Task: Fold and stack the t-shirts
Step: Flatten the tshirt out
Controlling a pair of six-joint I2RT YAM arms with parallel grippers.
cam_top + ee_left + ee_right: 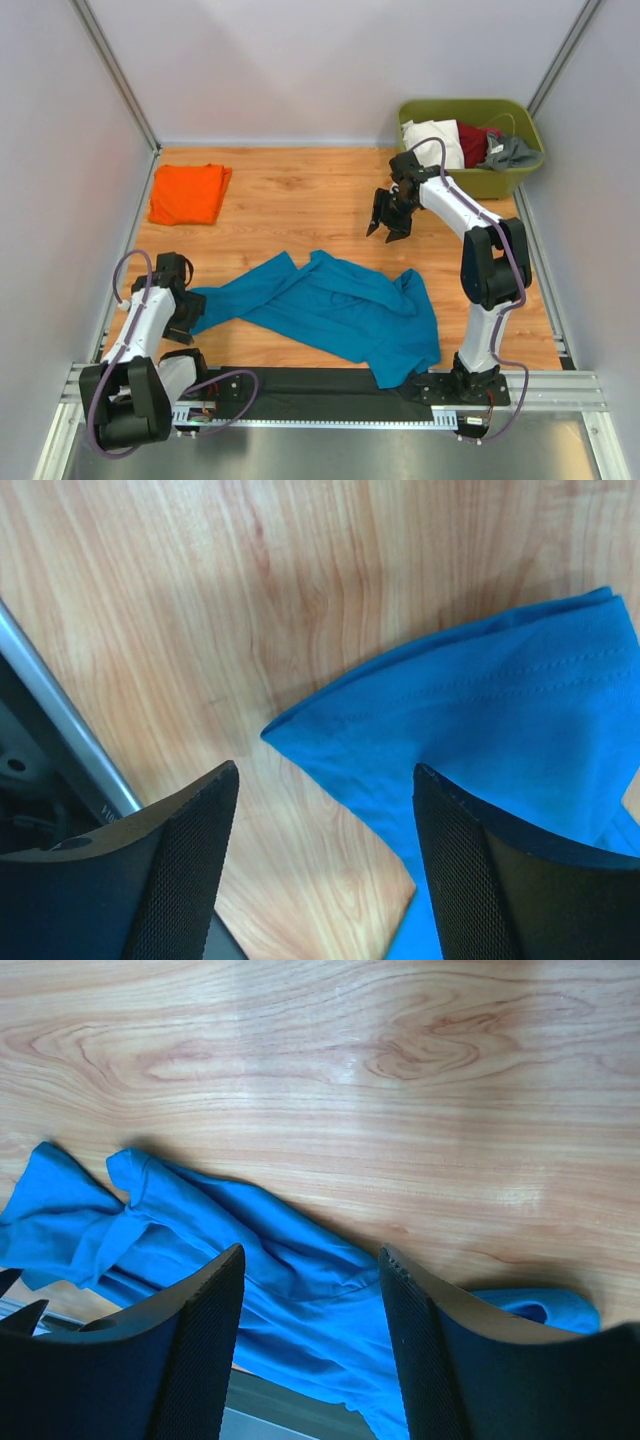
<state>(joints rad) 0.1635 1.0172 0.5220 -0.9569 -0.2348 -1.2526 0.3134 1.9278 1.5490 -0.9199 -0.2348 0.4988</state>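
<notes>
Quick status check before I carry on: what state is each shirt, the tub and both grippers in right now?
teal-blue t-shirt: unfolded, rumpled on the table.
orange t-shirt: folded, far left of the table.
olive-green tub: upright, clothes inside.
left gripper: jaws open over the teal-blue t-shirt's corner, nothing gripped.
right gripper: jaws open, empty, above the table.

Table [320, 195]: light wood-grain top, orange-tan, with a faint sheen in the right wrist view. Plain pale grey walls [50, 200] close it in on the left, far and right. Slanted aluminium posts [113, 70] at both far corners. Metal rail [560, 385] along the near edge, with a black strip [300, 385] there. Light soft, even; shadows weak.
</notes>
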